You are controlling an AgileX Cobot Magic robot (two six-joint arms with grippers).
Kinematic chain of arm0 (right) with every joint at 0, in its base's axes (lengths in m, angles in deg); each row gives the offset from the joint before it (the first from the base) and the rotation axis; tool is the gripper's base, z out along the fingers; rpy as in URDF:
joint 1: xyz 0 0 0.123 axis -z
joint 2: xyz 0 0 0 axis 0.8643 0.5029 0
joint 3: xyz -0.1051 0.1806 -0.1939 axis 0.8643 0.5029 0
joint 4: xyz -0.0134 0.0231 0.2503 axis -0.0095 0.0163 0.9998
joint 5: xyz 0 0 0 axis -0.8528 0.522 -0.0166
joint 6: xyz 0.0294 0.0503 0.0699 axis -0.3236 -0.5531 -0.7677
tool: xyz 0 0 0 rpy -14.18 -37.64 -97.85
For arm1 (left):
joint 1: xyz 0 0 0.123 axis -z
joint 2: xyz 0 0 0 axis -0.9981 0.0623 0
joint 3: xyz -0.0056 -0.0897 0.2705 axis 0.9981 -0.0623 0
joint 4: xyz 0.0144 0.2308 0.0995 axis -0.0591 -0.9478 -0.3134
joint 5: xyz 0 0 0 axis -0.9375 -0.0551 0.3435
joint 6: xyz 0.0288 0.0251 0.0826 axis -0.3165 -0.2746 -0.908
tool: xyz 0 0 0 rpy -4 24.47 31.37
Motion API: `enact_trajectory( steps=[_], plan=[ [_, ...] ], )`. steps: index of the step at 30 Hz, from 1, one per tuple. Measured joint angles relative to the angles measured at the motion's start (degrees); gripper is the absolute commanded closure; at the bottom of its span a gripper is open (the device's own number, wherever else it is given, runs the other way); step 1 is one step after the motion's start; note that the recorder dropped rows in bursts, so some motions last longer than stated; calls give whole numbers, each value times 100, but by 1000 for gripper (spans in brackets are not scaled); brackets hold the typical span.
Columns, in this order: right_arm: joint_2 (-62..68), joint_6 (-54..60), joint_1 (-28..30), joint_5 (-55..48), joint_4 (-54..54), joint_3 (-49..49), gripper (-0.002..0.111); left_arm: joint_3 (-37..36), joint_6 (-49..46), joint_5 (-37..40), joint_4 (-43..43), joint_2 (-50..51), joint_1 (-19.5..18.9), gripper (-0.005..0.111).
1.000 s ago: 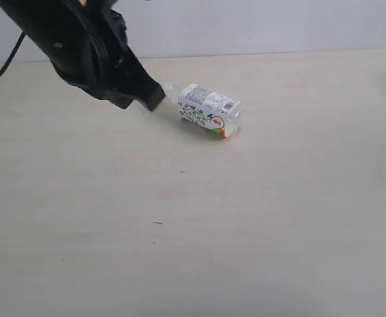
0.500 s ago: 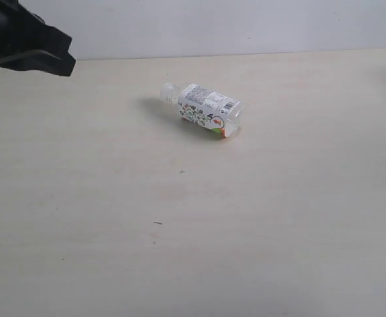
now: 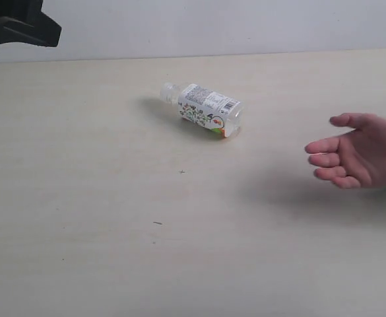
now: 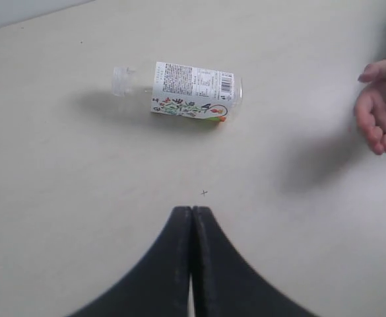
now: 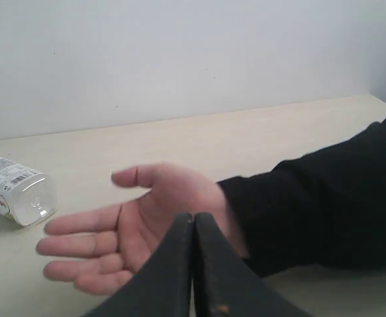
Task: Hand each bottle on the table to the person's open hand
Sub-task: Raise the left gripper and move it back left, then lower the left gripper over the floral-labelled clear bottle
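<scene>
Left tool (image 4: 192, 212): shut, empty, raised above the surface (image 3: 113, 251); bottle (image 3: 204, 109): on its side mid-surface, base toward the open hand (image 3: 357, 158), cap away from it; right tool (image 5: 193, 218): shut, empty, the hand between it and the bottle, so left likely better placed.

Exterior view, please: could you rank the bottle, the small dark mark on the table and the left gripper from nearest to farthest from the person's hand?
1. The bottle, lying on its side, behind and left of the hand.
2. The small dark mark, further left, in front of the bottle.
3. The left gripper, raised at the far left corner.
</scene>
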Motion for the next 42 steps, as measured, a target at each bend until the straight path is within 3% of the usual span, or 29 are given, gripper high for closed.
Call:
enact_trajectory(
  steps=[19, 24, 28, 36, 42],
  plan=[
    [0, 0, 0, 0, 0, 0, 108, -26, -82, -141, 44, 0, 0, 107],
    [0, 0, 0, 0, 0, 0, 108, 191, -499, -298, -185, 145, 0, 107],
    [0, 0, 0, 0, 0, 0, 108, 1048, -626, -88, -496, 738, -67, 107],
    [0, 0, 0, 0, 0, 0, 108, 3149, -1206, 1237, -1524, 2633, -110, 107],
    [0, 0, 0, 0, 0, 0, 108, 4157, -2517, 1831, -2019, 3737, -119, 107]
  ],
)
